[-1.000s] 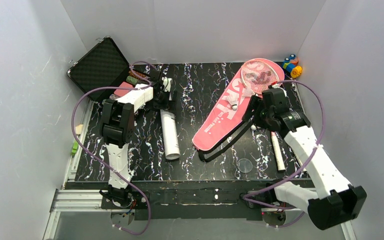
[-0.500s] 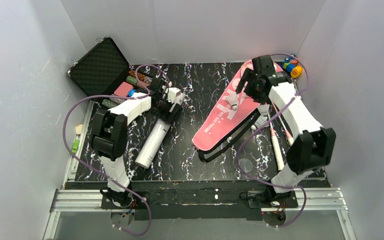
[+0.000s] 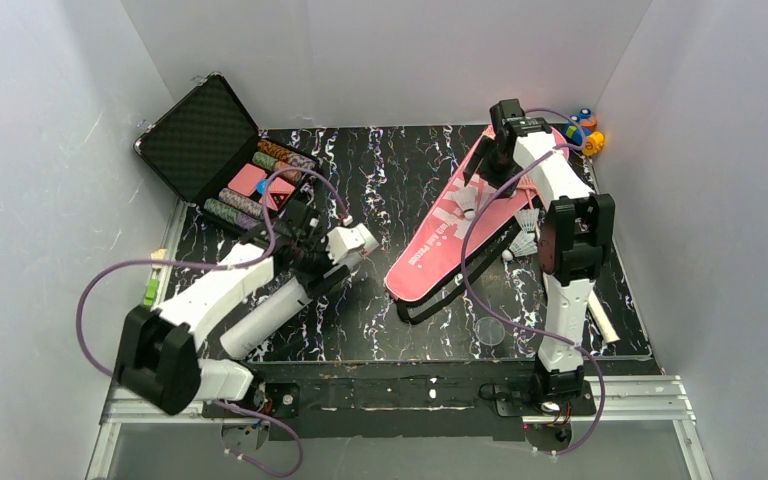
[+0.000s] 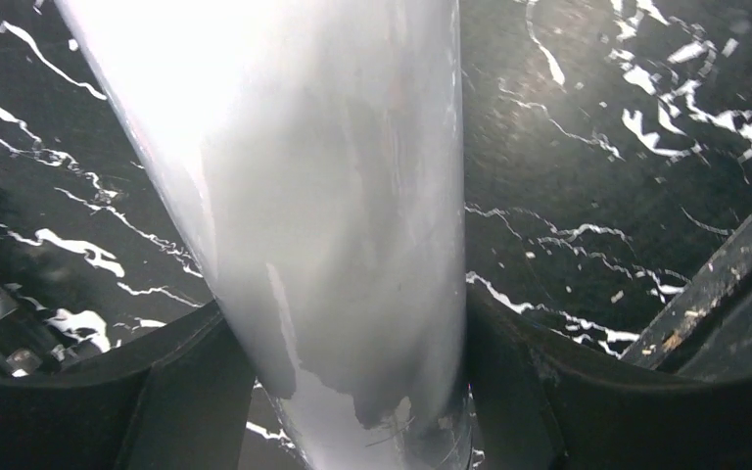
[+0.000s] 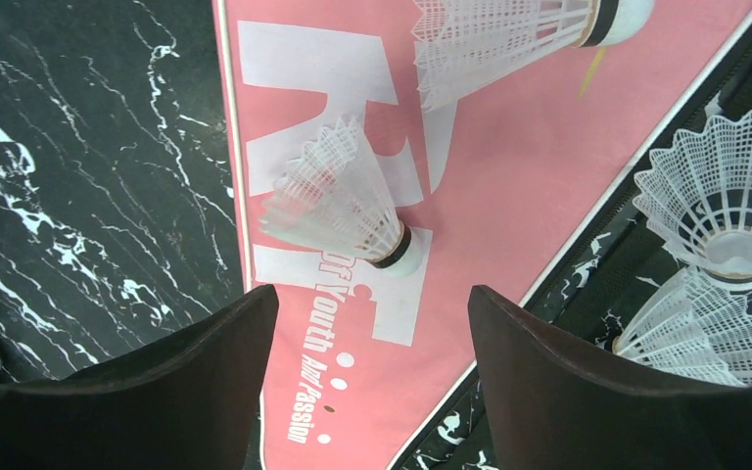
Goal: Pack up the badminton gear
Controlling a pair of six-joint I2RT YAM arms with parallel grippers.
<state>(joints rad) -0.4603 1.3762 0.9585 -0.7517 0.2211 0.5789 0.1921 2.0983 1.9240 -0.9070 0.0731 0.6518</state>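
My left gripper [image 3: 322, 272] is shut on the long white tube [image 3: 265, 318], which slants from it toward the near left. In the left wrist view the tube [image 4: 323, 196] fills the gap between both fingers [image 4: 186, 392]. The pink bag [image 3: 438, 240] lies diagonally at centre right. My right gripper [image 3: 490, 165] hangs open over the bag's upper end. Below its jaws a white shuttlecock [image 5: 348, 211] lies on the bag [image 5: 509, 196], and other shuttlecocks [image 5: 725, 211] lie beside it on the table. The right arm hides the racket heads; one white handle [image 3: 603, 328] shows at the right.
An open black case [image 3: 210, 130] with striped chips stands at the back left. Small coloured items [image 3: 588, 135] sit in the back right corner. A clear round lid [image 3: 490, 331] lies near the front edge. The bag's black strap [image 3: 450, 290] loops beside its lower end.
My left arm has swung back toward the near left, carrying the tube with it. My right arm has reached to the back, over the top of the bag.
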